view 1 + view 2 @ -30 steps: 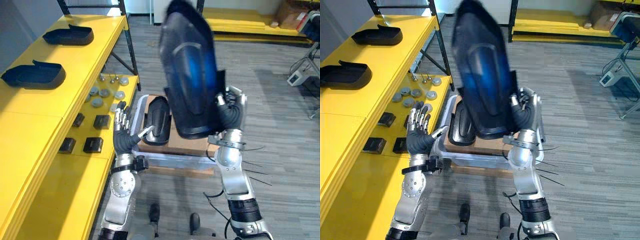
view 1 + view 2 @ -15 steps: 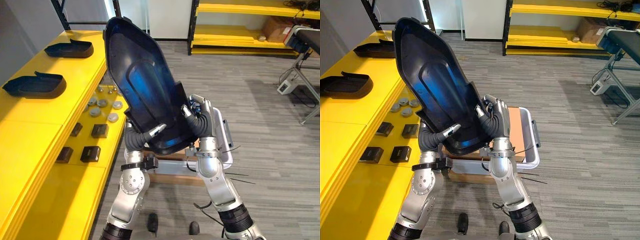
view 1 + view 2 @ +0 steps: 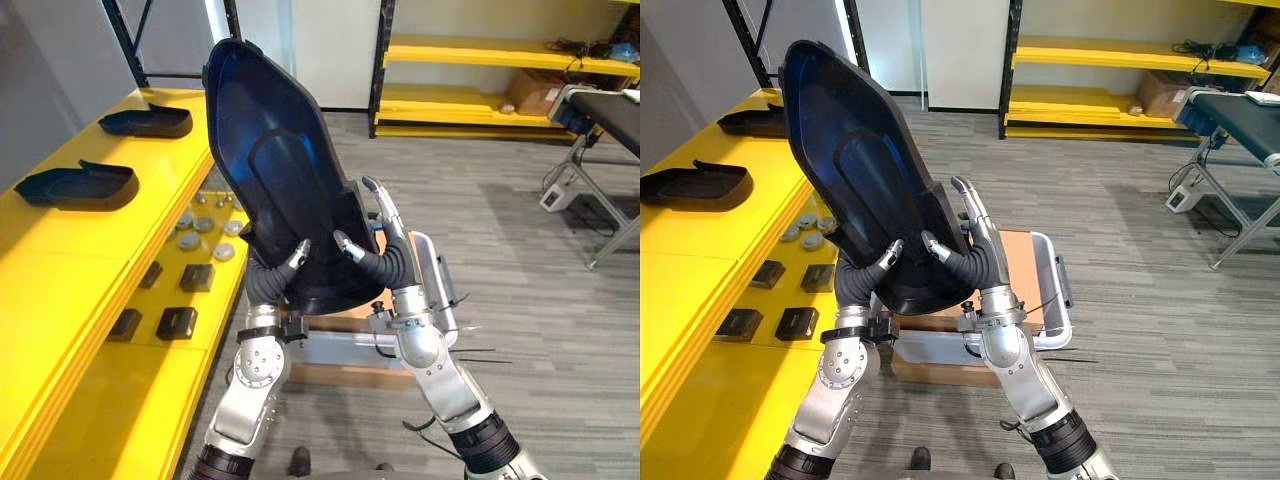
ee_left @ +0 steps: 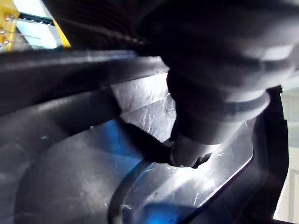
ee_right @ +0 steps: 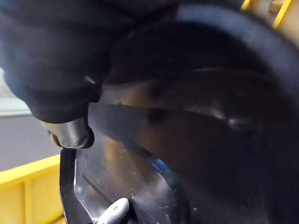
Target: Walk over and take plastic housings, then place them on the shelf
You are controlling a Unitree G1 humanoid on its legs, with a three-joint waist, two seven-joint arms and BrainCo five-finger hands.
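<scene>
A large dark plastic housing (image 3: pixel 280 170) with a blue sheen is held upright in front of me, its top leaning toward the yellow shelf (image 3: pixel 60 260) on my left. My left hand (image 3: pixel 268 282) grips its lower edge. The thumb (image 4: pixel 187 154) presses on the inner face while the fingers are hidden behind it. My right hand (image 3: pixel 392 262) supports the lower right edge with straight fingers standing up beside the rim and its thumb (image 5: pixel 70 133) on the inside. Two smaller dark housings (image 3: pixel 75 185) (image 3: pixel 145 122) lie on the shelf's top board.
A lower shelf board carries grey round discs (image 3: pixel 205 225) and small black blocks (image 3: pixel 175 322). A grey bin (image 3: pixel 440 290) on cardboard stands on the floor below my hands. Yellow racks (image 3: pixel 480 100) line the far wall, with a stand on wheels (image 3: pixel 590 150) at right.
My left hand came up and closed on the housing's lower edge. My right hand's fingers straightened. The housing tilted toward the shelf. The camera also lifted.
</scene>
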